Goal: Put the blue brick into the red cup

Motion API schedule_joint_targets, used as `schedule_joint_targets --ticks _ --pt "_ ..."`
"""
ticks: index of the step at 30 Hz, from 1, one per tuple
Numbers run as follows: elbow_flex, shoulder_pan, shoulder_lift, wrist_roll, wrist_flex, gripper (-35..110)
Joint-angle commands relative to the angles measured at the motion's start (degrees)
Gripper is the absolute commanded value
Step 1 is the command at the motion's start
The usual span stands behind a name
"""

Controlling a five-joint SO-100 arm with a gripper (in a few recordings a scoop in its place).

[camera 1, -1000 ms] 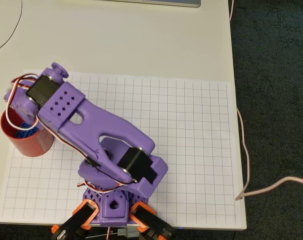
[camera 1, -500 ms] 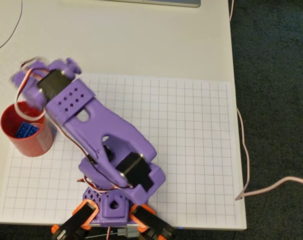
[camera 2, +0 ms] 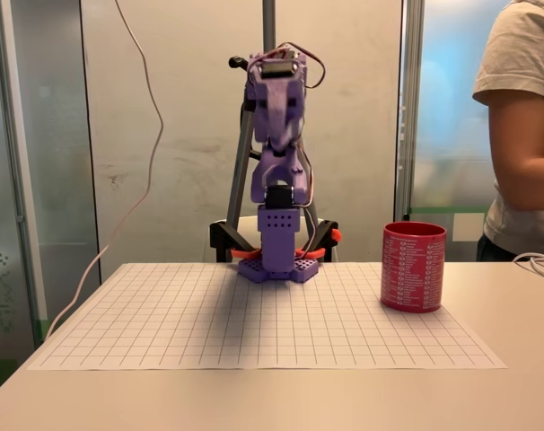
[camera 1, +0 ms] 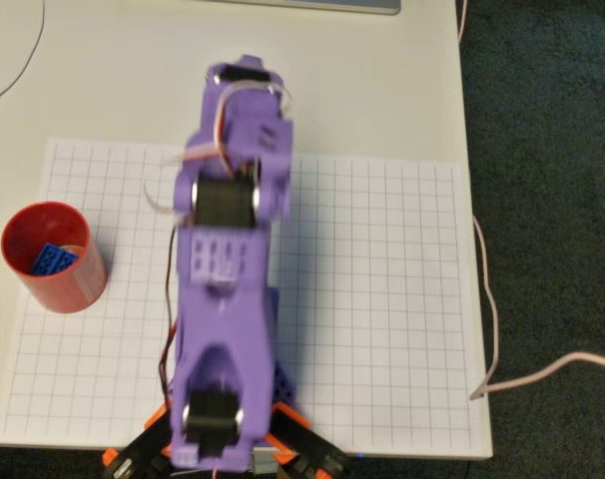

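The red cup point(camera 1: 71, 290) stands at the left edge of the grid mat in the overhead view and at the right point(camera 2: 414, 268) in the fixed view. The blue brick point(camera 1: 51, 259) lies inside it, on the bottom. The purple arm stands folded upright over the middle of the mat, well away from the cup. Its gripper point(camera 1: 243, 74) is raised high point(camera 2: 277, 65) and holds nothing that I can see. Motion blur and the viewing angle hide how its jaws stand.
A white grid mat point(camera 1: 382, 299) covers the table. The table's right edge point(camera 1: 474, 200) drops to dark carpet, where a pale cable point(camera 1: 542, 374) hangs. A person point(camera 2: 523, 135) stands behind the table at the right of the fixed view.
The arm has swung from over the cup to the middle of the mat and lifted. The blue brick stays in the cup, now uncovered.
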Motion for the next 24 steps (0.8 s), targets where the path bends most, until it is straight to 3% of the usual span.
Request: schedule_joint_targets --ticks 1,6,14,24 --pt "-1.8 1.1 11.5 -0.2 4.4 0" --pt "1.5 0.9 20.7 -1.3 9.9 0" --pt "30.8 -0.4 20.7 -0.8 -1.8 0" --pt "52.4 -1.0 20.7 0.1 -1.0 0"
